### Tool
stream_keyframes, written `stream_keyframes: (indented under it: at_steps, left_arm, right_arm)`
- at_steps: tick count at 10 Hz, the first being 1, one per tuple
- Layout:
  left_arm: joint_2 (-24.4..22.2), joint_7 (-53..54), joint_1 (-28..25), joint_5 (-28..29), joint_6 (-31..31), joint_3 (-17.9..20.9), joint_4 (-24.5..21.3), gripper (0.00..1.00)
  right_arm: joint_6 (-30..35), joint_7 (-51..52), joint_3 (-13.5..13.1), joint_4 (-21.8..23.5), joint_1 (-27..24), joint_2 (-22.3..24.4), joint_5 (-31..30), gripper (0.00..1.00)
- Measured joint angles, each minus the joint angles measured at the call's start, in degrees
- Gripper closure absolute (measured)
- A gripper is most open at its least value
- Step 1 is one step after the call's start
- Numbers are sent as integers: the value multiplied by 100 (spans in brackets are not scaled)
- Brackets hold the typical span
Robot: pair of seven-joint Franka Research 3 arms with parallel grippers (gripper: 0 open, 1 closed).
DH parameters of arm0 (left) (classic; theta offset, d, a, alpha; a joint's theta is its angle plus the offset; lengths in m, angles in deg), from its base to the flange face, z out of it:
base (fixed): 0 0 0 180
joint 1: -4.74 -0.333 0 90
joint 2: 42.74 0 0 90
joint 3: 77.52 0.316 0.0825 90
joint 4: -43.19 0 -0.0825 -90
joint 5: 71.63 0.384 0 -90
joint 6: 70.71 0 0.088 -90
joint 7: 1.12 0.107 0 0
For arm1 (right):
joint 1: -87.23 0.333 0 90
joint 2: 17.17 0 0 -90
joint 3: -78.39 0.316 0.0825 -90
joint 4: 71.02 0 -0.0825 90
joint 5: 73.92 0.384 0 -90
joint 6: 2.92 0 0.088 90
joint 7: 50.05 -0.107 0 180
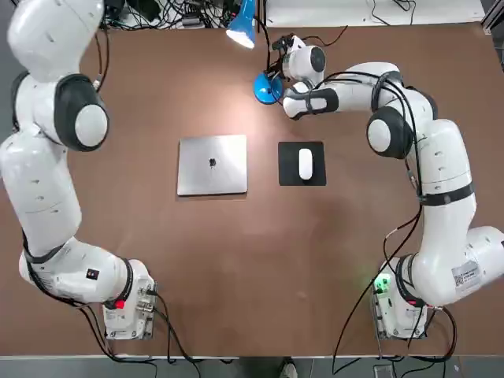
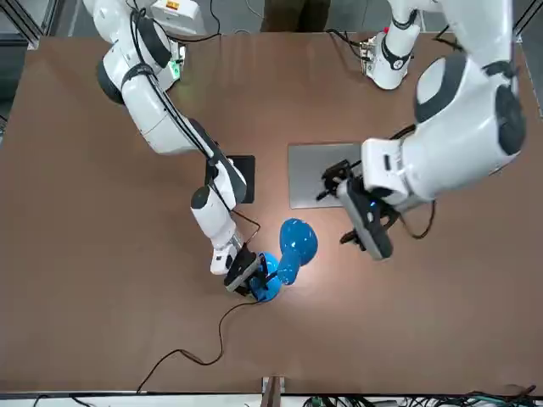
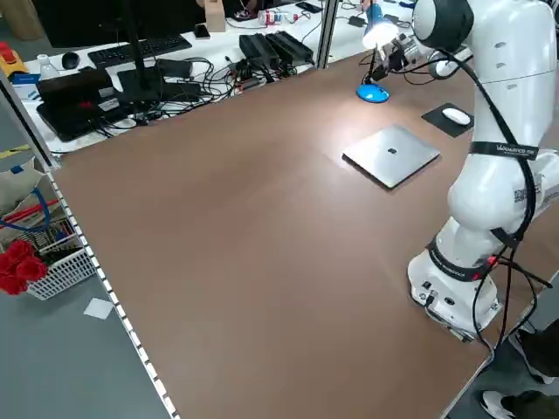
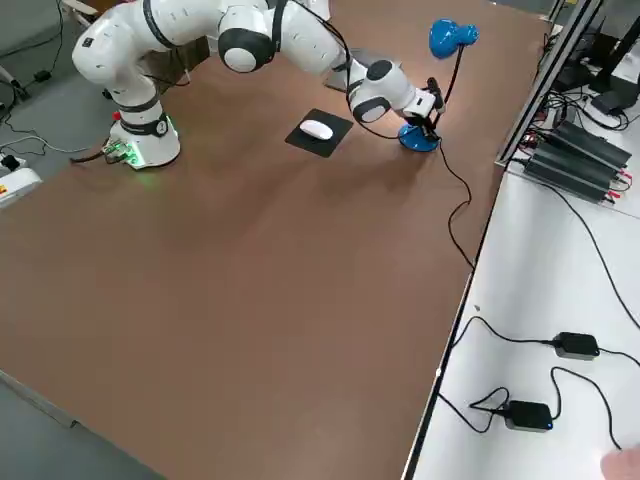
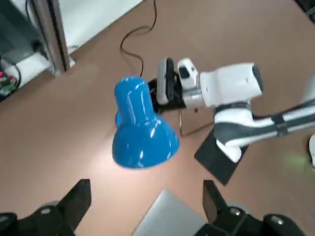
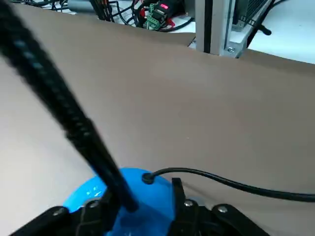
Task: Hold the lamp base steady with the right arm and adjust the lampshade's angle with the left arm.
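Observation:
The lamp base (image 1: 266,88) is a glossy blue disc at the far middle of the table, with a thin black neck rising from it. My right gripper (image 2: 254,275) reaches down onto the lamp base (image 6: 147,196); its fingers stand on either side of the neck, open, with a gap beside the neck. The blue cone lampshade (image 2: 297,240) hangs above the base, its mouth tilted towards the laptop. My left gripper (image 2: 339,208) hovers a little away from the lampshade (image 5: 142,132), open wide and touching nothing.
A shut silver laptop (image 1: 213,164) lies mid-table, and a white mouse (image 1: 305,164) sits on a black pad beside it. The lamp's black cord (image 2: 187,352) trails to the far edge, where a frame post and cables stand.

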Motion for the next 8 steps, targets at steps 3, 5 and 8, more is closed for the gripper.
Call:
stream_keyframes:
  at_steps: [3,5,8]
  left_arm:
    - [-390,-853,-654,419,1400,22,-15,0]
    - [-652,-1705,-977,1125,2288,22,-29,0]
    - [-938,-2196,-1460,1543,2757,26,-139,7]
  right_arm:
    - [4,-44,-4,-3,0,-1,0,46]
    - [4,-74,4,-7,1,-1,0,43]
    - [4,-149,29,-36,24,0,0,27]
